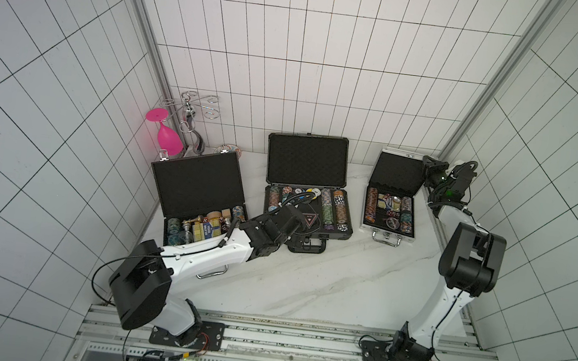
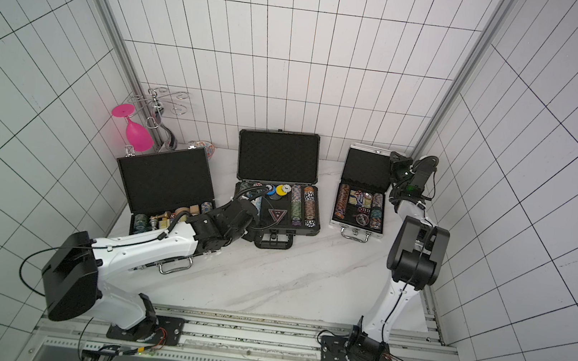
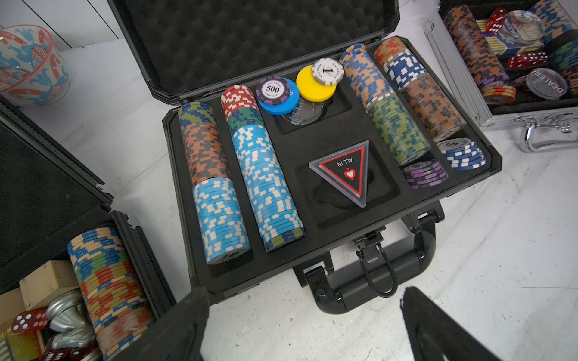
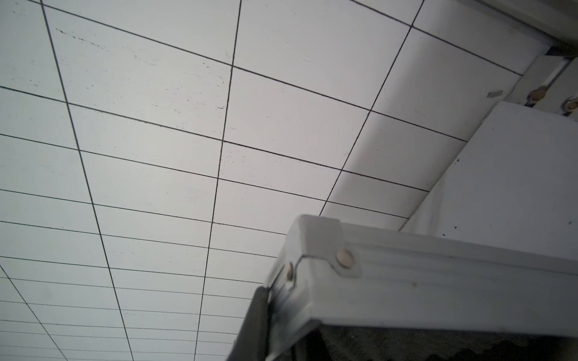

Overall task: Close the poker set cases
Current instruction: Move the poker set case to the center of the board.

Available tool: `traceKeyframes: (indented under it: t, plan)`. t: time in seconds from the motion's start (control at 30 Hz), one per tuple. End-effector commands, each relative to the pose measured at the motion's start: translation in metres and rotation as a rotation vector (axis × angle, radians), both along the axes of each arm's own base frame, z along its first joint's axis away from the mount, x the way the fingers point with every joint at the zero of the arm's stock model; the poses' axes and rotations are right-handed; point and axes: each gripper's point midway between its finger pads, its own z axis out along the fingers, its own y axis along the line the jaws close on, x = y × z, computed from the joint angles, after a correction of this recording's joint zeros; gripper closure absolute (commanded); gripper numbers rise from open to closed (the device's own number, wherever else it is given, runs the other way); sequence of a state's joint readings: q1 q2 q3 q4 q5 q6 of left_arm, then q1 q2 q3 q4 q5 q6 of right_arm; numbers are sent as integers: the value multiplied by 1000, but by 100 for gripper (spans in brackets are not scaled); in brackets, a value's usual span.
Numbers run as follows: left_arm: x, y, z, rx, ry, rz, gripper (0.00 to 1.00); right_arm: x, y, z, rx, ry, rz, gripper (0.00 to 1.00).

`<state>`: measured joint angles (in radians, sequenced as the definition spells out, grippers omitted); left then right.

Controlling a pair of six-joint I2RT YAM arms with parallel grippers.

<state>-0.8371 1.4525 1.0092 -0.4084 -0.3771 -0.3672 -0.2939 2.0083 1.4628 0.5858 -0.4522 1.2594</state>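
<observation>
Where: all three cases stand open in a row at the back of the white marbled table [image 1: 343, 278], lids raised toward the tiled wall.
Silver case [image 1: 388, 233]: the smallest, on the robot's right. It has a ribbed aluminium frame with riveted corner plates. It is stiff, and the lid is probably light, while the chips weigh the base down.
Its lid [image 4: 406, 281]: egg-crate foam inside and a smooth metal rim (it may slip under a hard finger). The top edge, far from the hinge, looks the best place to take hold and tip it forward.
Right gripper [image 1: 428, 164]: at the lid's upper corner. In the wrist view one finger [image 4: 256, 325] lies against the rim and the other is hidden, so I cannot tell if it is clamped.
Left gripper [image 3: 305, 312]: fingers wide apart, holding nothing, over the front of the dark grey case.
Dark grey case [image 1: 306, 161]: in the middle, with a matt body, black corners and a thick black handle [image 3: 350, 297]. It looks the heaviest, and its lid likely needs a push from behind the top edge.
Chips [image 3: 269, 184]: hard, smooth rows lying in foam slots. The loose ones [image 3: 308, 84] piled in the small pocket stand high and could resist the lid.
Black case [image 1: 198, 185]: on the left, flat, with a thin silver handle [image 1: 211, 274]. The left arm crosses above its base.
</observation>
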Motion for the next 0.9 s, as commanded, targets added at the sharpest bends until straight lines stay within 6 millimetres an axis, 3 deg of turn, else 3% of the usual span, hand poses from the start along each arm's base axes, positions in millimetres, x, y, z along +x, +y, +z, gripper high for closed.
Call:
traceKeyframes:
  t: [0.0,0.2,0.47,0.7,0.8,0.87]
  plan:
    - [2,-2,10,-24,-18,14,3,-13,14,46,-105,-112,39,94]
    - [6,-10,22,-72,-29,12,2,-37,12,32,-122,-73,27,94]
    - [20,-94,61,-384,58,-111,3,-70,12,9,-124,-51,38,93]
    - [71,-174,78,-576,110,-168,3,-80,19,0,-128,-44,62,93]
    - [99,-192,76,-677,174,-168,3,-85,21,1,-138,-44,69,93]
    - [117,-194,73,-720,188,-150,3,-90,23,2,-153,-40,71,93]
